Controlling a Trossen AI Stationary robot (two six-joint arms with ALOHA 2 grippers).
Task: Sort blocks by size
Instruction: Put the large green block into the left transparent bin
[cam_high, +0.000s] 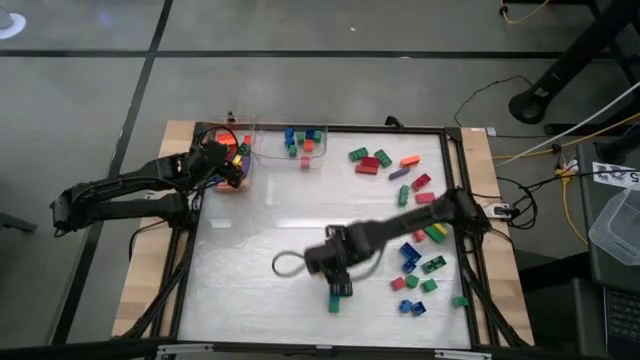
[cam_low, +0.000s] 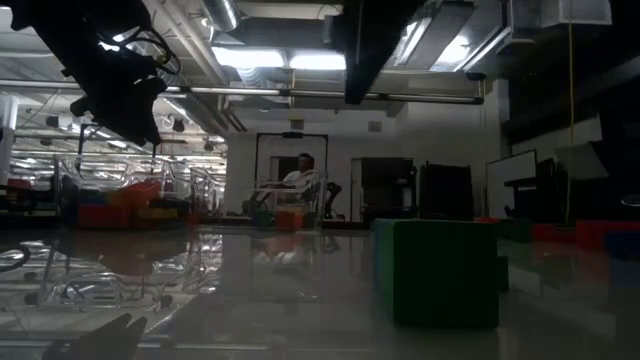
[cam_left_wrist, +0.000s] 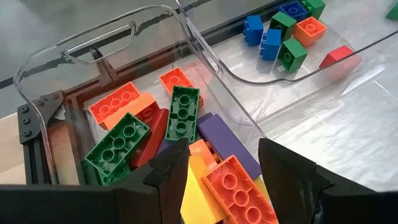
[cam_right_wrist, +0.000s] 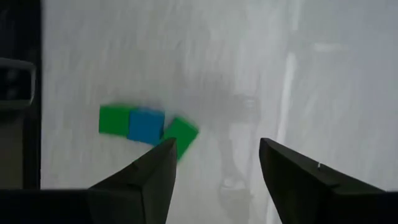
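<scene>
My left gripper hangs open and empty over a clear bin at the table's far left. In the bin, long red, orange, green, purple and yellow blocks lie piled below its fingers. My right gripper is open and empty near the table's middle front, above the mat. Three short blocks, green, blue and green, lie in a row on the mat just beyond it; they also show in the high view. A large green block shows close in the low view.
A second clear bin at the far edge holds short blue, green, orange and red blocks. Many loose blocks lie on the mat's right half, more of them near its front right. A cable loop on my right arm hangs above the mat.
</scene>
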